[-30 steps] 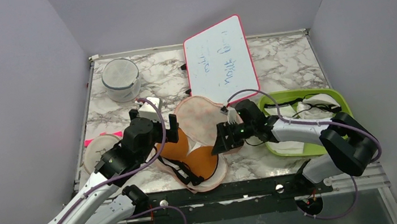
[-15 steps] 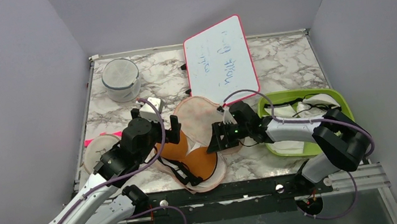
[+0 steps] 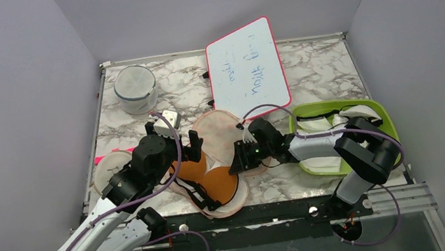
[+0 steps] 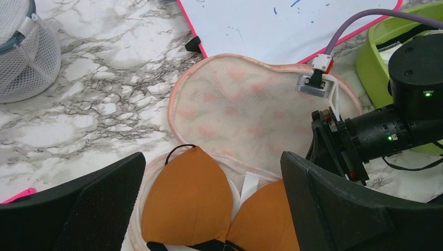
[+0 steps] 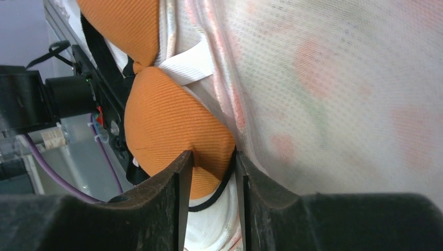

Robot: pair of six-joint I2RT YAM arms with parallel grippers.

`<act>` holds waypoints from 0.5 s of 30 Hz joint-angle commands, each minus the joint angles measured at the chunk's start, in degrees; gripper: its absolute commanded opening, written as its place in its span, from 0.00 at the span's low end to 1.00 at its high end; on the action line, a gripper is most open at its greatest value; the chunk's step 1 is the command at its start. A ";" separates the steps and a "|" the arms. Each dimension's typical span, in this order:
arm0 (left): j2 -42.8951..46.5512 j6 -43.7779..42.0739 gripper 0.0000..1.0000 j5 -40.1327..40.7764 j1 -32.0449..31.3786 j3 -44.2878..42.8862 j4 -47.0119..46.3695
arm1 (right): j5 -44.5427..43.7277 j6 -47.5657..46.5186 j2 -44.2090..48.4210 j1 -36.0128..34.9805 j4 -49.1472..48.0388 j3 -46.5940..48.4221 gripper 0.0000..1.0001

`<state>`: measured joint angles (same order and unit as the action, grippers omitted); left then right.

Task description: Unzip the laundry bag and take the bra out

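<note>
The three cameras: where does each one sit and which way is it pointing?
Top external: fixed above and behind the arms, looking down on the marble table; the left arm and right arm show.
Left wrist: rides on the left arm, looking forward over the opened laundry bag; its own black fingers frame the bottom, spread wide.
Right wrist: rides on the right arm, looking between its own fingers, which are closing on the bra.
Shared: both wrist views show the bra's orange cups and the bag's mesh.
</note>
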<state>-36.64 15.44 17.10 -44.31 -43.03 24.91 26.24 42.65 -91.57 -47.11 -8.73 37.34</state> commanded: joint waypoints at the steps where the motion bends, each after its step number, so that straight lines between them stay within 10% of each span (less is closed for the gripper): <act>1: 0.36 -0.85 0.99 -1.51 0.19 0.57 -1.35 | -1.87 1.08 -1.36 -0.50 -4.16 0.03 0.29; 15: -0.28 -0.94 0.99 -1.63 0.19 0.66 -1.39 | -6.19 0.84 7.20 -0.52 1.20 0.57 0.02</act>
<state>-37.19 15.22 16.32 -44.31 -42.92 24.91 22.90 43.88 -87.11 -47.31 -9.89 37.32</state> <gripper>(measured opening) 0.989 0.040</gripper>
